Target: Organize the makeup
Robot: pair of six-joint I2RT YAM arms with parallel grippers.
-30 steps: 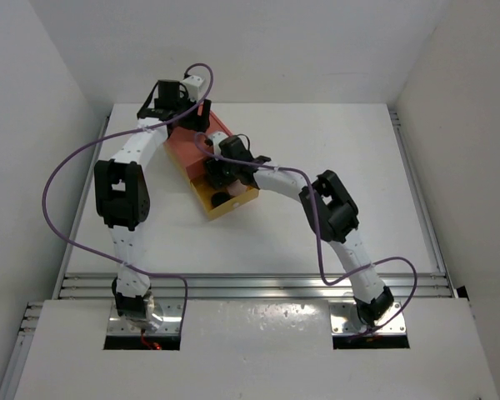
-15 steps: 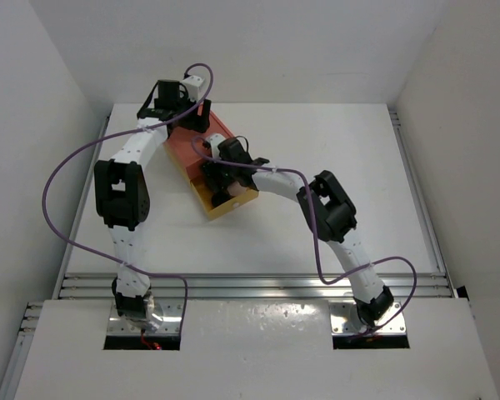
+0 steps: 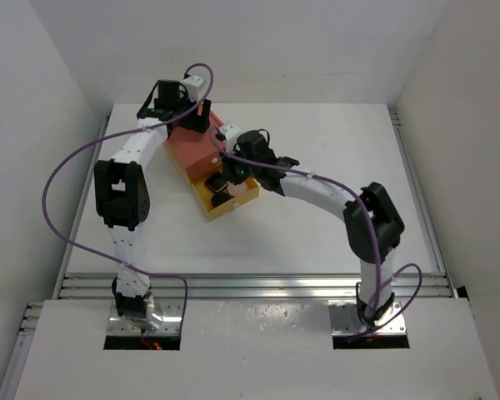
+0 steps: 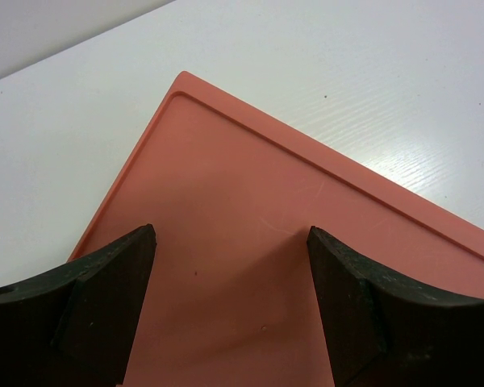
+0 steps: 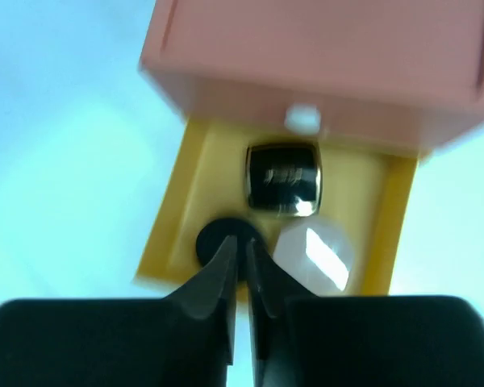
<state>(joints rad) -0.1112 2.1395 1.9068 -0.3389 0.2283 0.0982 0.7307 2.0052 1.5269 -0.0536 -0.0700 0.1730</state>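
Three compacts sit in the pulled-out yellow drawer [image 5: 171, 234] of an orange box [image 4: 226, 161] on the bench [image 3: 342, 142].
The right pincer [image 5: 244, 243], narrowed almost to touching and empty, hangs above the black round compact [image 5: 208, 239], beside the black square compact [image 5: 284, 179] and pale octagonal compact [image 5: 316, 251]; the left pincer [image 4: 230, 234], wide, spans the box lid.
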